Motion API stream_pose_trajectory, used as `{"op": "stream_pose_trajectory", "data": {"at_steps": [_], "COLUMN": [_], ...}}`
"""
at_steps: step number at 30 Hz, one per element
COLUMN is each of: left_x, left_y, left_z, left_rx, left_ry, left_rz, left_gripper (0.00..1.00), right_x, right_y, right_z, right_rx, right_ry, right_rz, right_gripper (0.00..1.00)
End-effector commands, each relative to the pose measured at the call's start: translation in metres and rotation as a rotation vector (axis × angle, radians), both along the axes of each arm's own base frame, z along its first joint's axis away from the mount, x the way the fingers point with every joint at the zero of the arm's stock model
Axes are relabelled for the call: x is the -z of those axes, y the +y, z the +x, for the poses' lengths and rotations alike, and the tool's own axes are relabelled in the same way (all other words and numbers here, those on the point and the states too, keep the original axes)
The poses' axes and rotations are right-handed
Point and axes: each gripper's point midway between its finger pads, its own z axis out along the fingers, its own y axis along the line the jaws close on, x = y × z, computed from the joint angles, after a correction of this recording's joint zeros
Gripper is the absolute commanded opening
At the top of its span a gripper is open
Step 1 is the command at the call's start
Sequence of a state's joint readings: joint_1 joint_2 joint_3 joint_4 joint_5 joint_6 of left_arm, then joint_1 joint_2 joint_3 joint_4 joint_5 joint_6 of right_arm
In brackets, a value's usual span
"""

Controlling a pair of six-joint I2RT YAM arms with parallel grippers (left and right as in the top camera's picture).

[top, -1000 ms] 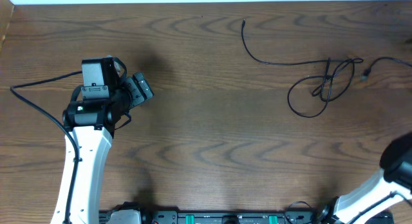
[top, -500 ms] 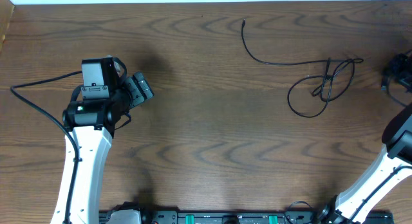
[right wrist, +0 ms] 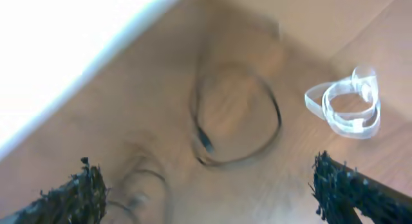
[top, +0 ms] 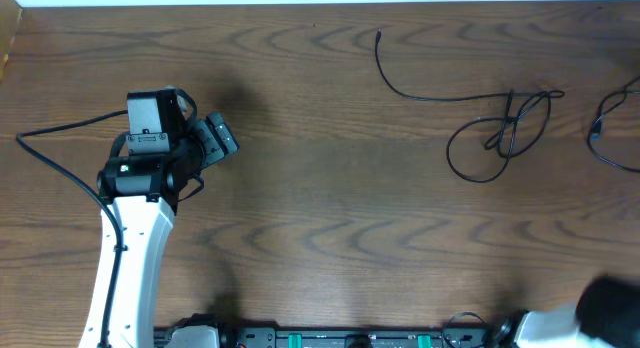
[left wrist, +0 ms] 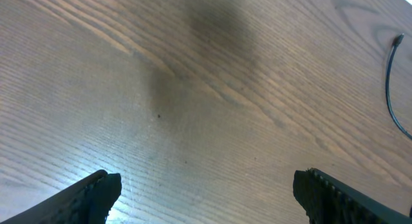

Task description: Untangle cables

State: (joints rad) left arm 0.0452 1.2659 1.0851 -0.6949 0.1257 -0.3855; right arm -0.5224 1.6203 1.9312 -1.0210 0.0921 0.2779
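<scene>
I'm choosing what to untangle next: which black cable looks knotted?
The long cable right of centre, crossing itself in a loop; the cable at the right edge also loops across itself.

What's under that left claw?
Only bare wood table shows beneath the open left gripper. A black cable lies off to the side. Whatever the arm covers is hidden.
</scene>
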Motion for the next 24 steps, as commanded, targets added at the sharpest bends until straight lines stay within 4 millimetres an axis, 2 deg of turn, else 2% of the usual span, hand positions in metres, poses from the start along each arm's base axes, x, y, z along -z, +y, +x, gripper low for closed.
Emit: {"op": "stream_pose_trajectory", "data": {"at_steps": [1, 2, 3, 4, 5, 6, 9, 11, 13, 17, 20, 24], "left_x": [-0.005, -0.005, -0.005, -0.005, -0.005, -0.005, -0.005, -0.005, -0.005, -0.005, -0.005, -0.005], "left_y": [0.002, 0.002, 0.002, 0.002, 0.002, 0.002, 0.002, 0.002, 0.002, 0.002, 0.002, 0.002], "left_z": [0.001, 0.001, 0.001, 0.001, 0.001, 0.001, 0.001, 0.001, 0.001, 0.001, 0.001, 0.001], "left_rx": [0.0, 0.0, 0.0, 0.0, 0.0, 0.0, 0.0, 0.0, 0.0, 0.0, 0.0, 0.0], "left_ry": [-0.013, -0.013, -0.013, -0.013, -0.013, -0.013, -0.013, -0.013, -0.013, -0.013, -0.013, -0.013], "left_rz": [0.006, 0.006, 0.006, 0.006, 0.006, 0.006, 0.006, 0.006, 0.006, 0.006, 0.006, 0.006], "left_gripper": [0.93, 0.93, 0.93, 0.93, 0.93, 0.93, 0.93, 0.93, 0.93, 0.93, 0.93, 0.93], "right_x": [-0.097, -0.122, -0.16, -0.173, -0.201, -0.219, -0.255, -0.264, -0.267, -0.251, -0.23, -0.191], "right_y": [0.049, 0.061, 0.078, 0.084, 0.096, 0.104, 0.127, 0.141, 0.155, 0.188, 0.202, 0.206], "right_z": [-0.024, -0.032, -0.047, -0.054, -0.071, -0.084, -0.121, -0.138, -0.153, -0.17, -0.174, -0.172], "right_rx": [-0.139, -0.178, -0.226, -0.238, -0.258, -0.264, -0.271, -0.287, -0.309, -0.412, -0.465, -0.485], "right_ry": [-0.303, -0.382, -0.496, -0.535, -0.618, -0.67, -0.793, -0.828, -0.848, -0.834, -0.83, -0.817], "right_rz": [-0.041, -0.07, -0.127, -0.151, -0.206, -0.242, -0.303, -0.321, -0.322, -0.268, -0.236, -0.195], "right_gripper": [0.99, 0.99, 0.99, 0.99, 0.99, 0.99, 0.99, 0.99, 0.99, 0.99, 0.99, 0.99]}}
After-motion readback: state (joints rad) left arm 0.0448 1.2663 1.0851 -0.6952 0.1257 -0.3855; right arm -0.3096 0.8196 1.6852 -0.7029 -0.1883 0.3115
